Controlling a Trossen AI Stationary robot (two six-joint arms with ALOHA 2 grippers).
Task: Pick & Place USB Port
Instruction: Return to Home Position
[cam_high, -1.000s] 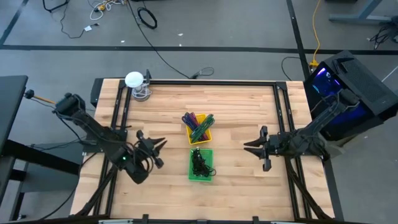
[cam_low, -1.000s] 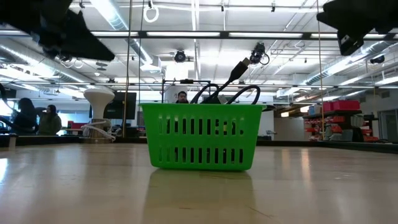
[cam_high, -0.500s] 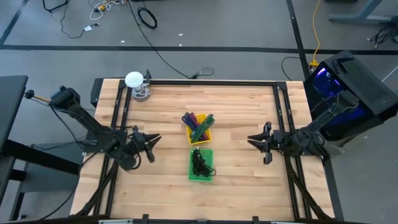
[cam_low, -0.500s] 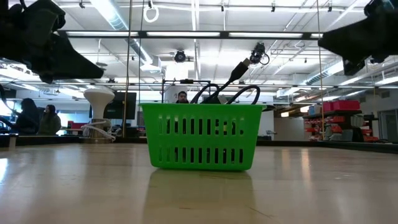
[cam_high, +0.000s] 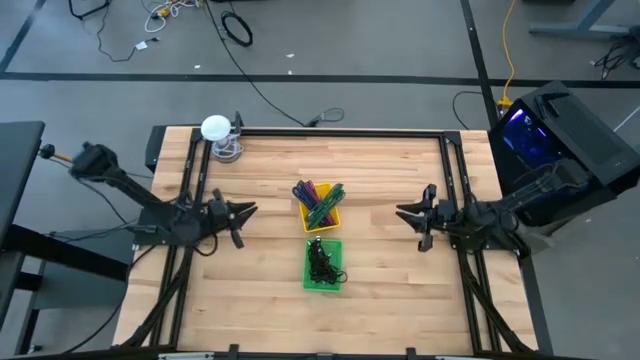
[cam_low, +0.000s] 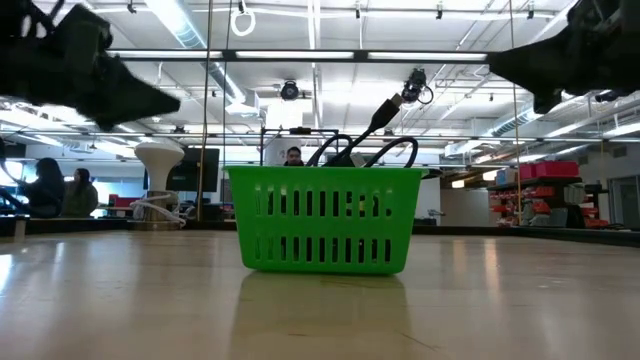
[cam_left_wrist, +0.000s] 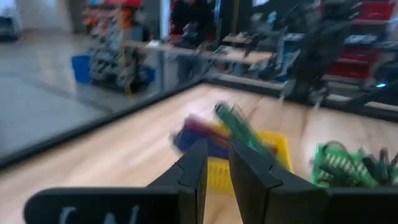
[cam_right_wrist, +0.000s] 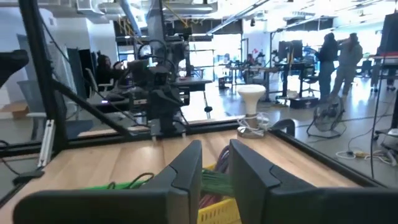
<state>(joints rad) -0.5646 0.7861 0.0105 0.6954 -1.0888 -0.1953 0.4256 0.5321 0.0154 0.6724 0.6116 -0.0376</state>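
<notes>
Snag risk over the bins, both claws empty.
Black cables (cam_low: 365, 150) sit in the green bin (cam_high: 323, 263), lower centre of the high view, one plug poking well above its rim; the yellow bin (cam_high: 320, 208) sits just above it with its own cables. I judge an arm swinging low across there could hook that plug and tip the bin. My left gripper (cam_high: 245, 212) hangs raised at centre left and my right gripper (cam_high: 405, 215) at centre right. Both point inward, well apart from the bins, fingers parted by a narrow gap, holding nothing.
</notes>
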